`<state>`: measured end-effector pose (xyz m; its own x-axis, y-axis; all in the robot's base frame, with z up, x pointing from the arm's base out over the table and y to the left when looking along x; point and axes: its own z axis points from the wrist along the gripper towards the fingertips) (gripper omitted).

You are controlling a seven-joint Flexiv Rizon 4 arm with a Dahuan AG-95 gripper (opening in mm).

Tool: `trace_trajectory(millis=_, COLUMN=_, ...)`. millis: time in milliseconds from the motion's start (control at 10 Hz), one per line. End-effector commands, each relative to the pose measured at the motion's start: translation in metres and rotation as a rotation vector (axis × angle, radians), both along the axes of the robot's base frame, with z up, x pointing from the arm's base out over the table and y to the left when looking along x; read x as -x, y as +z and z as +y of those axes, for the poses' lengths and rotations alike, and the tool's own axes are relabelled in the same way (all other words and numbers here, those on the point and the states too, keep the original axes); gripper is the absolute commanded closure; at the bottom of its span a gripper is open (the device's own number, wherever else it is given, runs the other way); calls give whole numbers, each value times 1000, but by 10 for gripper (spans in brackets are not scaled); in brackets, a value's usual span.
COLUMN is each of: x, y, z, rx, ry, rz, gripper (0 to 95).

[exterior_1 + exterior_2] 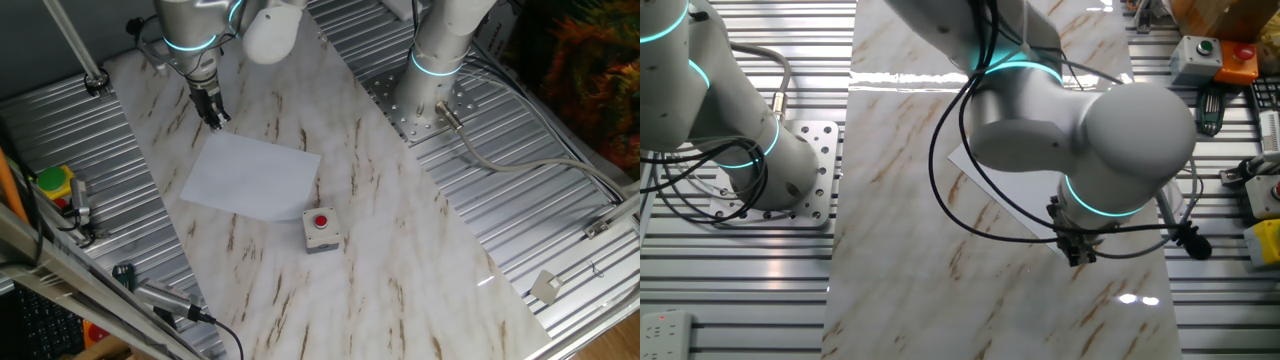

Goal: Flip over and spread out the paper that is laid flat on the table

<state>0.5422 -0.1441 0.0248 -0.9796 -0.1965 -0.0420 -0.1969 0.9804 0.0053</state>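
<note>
One sheet of paper [254, 176] lies flat on the table [390, 250], white and unmarked, near the middle of the marble-look top. In one fixed view its long axis runs from the upper left, near the gripper, down toward the lower right, where the grey box sits, so the sheet is skewed against the table's own long run rather than square to it. In the other fixed view only part of the paper [1025, 205] shows, since the arm's large joint covers much of it. One gripper [214, 118] hangs just past the paper's far corner, its two dark fingers pointing down at the tabletop and set close together; nothing shows between them, and whether the tips touch the table or the paper's corner cannot be told. In the other fixed view the gripper [1081, 252] sits low over the table beside the paper's edge. One small grey box with a red button [321, 229] rests just beside the paper's near corner. Ribbed metal panels [560, 230] flank the table on both sides.
</note>
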Motion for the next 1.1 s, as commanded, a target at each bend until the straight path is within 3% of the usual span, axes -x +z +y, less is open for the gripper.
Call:
trace_trajectory(millis=100, x=-1, y=-4, z=-2, rx=1, ry=4, rz=-5, gripper=950)
trace_trajectory(millis=400, x=-1, y=-7, z=-3, rx=-8, ry=11, rz=-13, gripper=950)
trace_trajectory(millis=500, x=-1, y=-7, z=-3, rx=-1, ry=23, rz=-15, gripper=760)
trace_trajectory(millis=600, x=-1, y=-7, z=-3, rx=-4, ry=29, rz=-21, gripper=760)
trace_trajectory(millis=700, x=-1, y=-7, z=-3, rx=-3, ry=35, rz=-24, gripper=570)
trace_trajectory(millis=1100, x=-1, y=-10, z=-4, rx=-6, ry=26, rz=-31, gripper=570)
